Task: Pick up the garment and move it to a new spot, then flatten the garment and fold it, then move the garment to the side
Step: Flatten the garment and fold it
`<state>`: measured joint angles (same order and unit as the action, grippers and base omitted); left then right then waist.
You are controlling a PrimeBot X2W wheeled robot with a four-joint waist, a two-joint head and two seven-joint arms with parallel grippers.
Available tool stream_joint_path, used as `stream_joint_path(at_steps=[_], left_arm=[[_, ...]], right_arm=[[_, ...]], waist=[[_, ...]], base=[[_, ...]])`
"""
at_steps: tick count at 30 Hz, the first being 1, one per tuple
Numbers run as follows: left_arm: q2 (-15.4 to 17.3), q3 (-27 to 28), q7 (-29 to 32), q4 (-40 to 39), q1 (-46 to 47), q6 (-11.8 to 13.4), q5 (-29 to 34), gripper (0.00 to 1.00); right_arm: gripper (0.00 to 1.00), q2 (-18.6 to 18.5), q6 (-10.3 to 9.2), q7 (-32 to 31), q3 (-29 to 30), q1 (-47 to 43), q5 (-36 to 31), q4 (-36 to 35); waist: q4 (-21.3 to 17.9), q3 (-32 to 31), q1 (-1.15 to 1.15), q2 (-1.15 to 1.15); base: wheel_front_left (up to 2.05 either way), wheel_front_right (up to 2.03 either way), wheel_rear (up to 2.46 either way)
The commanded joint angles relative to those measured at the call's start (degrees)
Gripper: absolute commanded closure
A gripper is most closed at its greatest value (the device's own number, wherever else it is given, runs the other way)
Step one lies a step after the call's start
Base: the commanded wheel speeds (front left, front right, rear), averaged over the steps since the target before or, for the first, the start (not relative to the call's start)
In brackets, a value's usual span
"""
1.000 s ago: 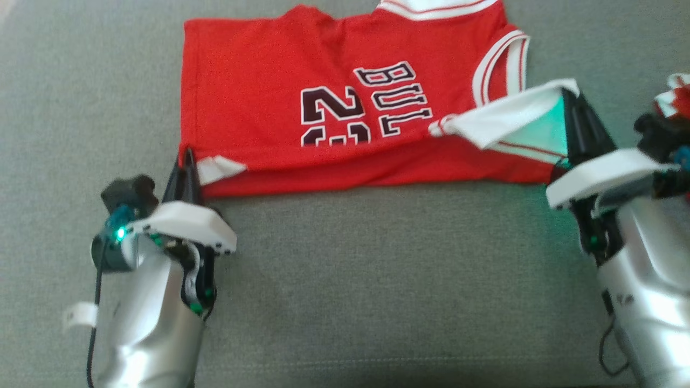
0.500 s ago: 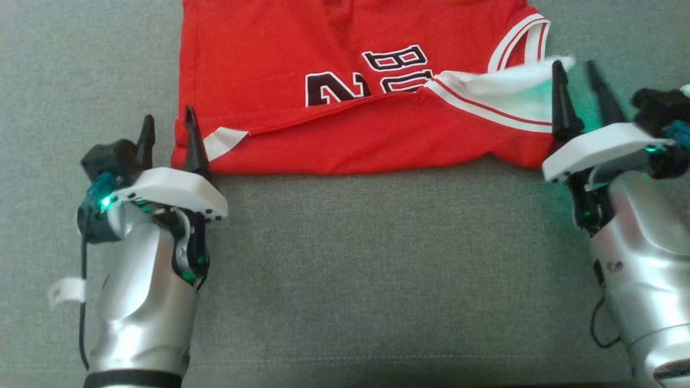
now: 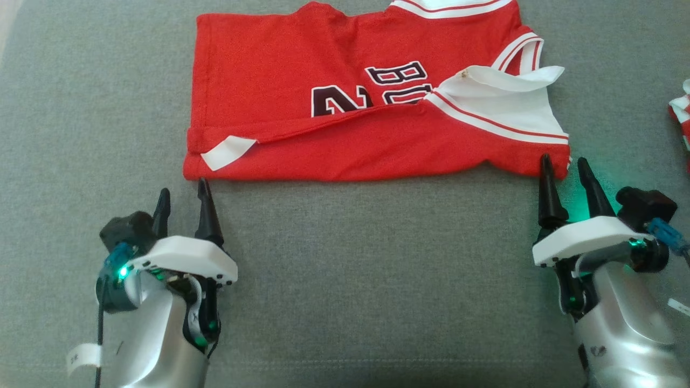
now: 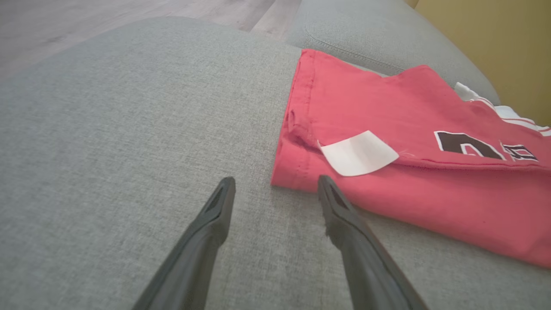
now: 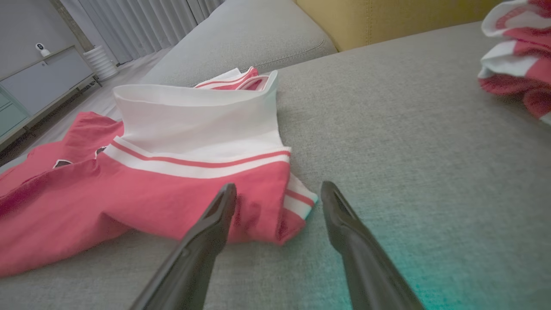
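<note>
The two arms are low over the grey sofa (image 3: 377, 280). The left pincer (image 3: 184, 185) is spread and empty, its tips just short of the near left corner of the jersey (image 3: 323, 97). The right pincer (image 3: 564, 158) is spread and empty too, at the near right corner by the striped trim; I cannot tell if it touches cloth.

Beyond them the jersey lies on the sofa with its near edge doubled over towards the far side, half covering the number and letters. A white label (image 3: 226, 152) shows at the fold's left end, and a white flap (image 3: 501, 102) stands up at the right. Far right, another garment (image 3: 680, 116) sits well apart.

Folding looks to be in hand — one fold is laid. The next move likely calls for a fresh grip on the near corners or the ends, with the raised flap pressed flat first.
</note>
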<state>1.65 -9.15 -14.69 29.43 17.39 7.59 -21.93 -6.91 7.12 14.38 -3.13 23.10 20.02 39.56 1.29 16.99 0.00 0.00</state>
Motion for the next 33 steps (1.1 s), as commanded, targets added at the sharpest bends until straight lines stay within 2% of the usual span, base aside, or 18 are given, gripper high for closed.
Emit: stream_joint_path(at_steps=[1, 5, 6, 7, 8, 9, 10, 20, 25, 33], left_arm=[[1.2, 1.1, -0.3, -1.4, 0.6, 0.1, 0.0, 0.00], [1.2, 0.7, -0.3, -0.4, 1.1, -0.6, -0.1, 0.00], [1.2, 0.7, -0.3, 0.1, 1.2, -0.8, -0.4, 0.00], [1.2, 0.7, -0.3, 0.1, 1.2, -0.8, -0.4, 0.00], [1.2, 0.5, -0.3, 0.9, 1.3, -1.1, -0.7, 0.00], [1.2, 0.4, -0.3, 1.4, 1.6, -1.3, -0.9, 0.00], [1.2, 0.5, -0.3, 2.3, 2.1, -1.9, -1.3, 0.00], [1.2, 2.5, -0.3, 2.1, 4.3, -5.1, -4.8, 0.00], [1.2, 3.3, -0.3, 2.0, 4.8, -4.9, -5.3, 0.00], [1.2, 5.6, -0.3, -2.8, 4.0, -5.1, -6.6, 0.00]], right_arm=[[0.00, 0.8, 0.36, 0.6, -0.6, 1.5, -0.7, -1.1], [0.00, 1.3, 0.36, 0.6, -0.4, 2.4, -1.5, 1.7], [0.04, 1.4, 0.36, 0.6, -0.6, 2.8, -1.7, 2.5], [0.04, 1.4, 0.36, 0.6, -0.6, 2.8, -1.7, 2.5], [0.14, 1.5, 0.36, 0.6, -0.7, 3.1, -1.8, 3.1], [0.53, 1.5, 0.36, 0.6, -0.9, 3.5, -1.9, 3.7], [0.99, 1.6, 0.36, 0.6, -1.3, 4.2, -2.1, 4.8], [1.00, 1.7, 0.36, 0.6, -2.9, 5.8, -2.0, 4.8], [1.00, 1.9, 0.36, 0.6, -3.7, 6.1, -1.6, 4.0], [1.00, 1.9, 0.36, 0.6, -4.4, 6.6, -1.0, 3.2]], waist=[[0.2, -0.1, 0.00, 0.00], [0.7, 0.0, 0.00, 0.00], [0.8, 0.0, 0.00, 0.00], [0.8, 0.0, 0.00, 0.00], [0.8, 0.0, 0.00, 0.00], [0.9, 0.1, 0.00, 0.00], [0.8, 0.3, 0.00, 0.00], [-0.1, 1.2, 0.00, 0.00], [-0.9, 1.8, 0.00, 0.00], [-1.7, 2.4, 0.00, 0.00]], base=[[0.00, 0.00, 0.00], [0.00, 0.00, 0.00], [0.00, 0.00, 0.00], [0.00, 0.00, 0.00], [0.00, 0.00, 0.00], [0.00, 0.00, 0.00], [0.00, 0.00, 0.00], [0.00, 0.00, 0.00], [0.00, 0.00, 0.00], [0.00, 0.00, 0.00]])
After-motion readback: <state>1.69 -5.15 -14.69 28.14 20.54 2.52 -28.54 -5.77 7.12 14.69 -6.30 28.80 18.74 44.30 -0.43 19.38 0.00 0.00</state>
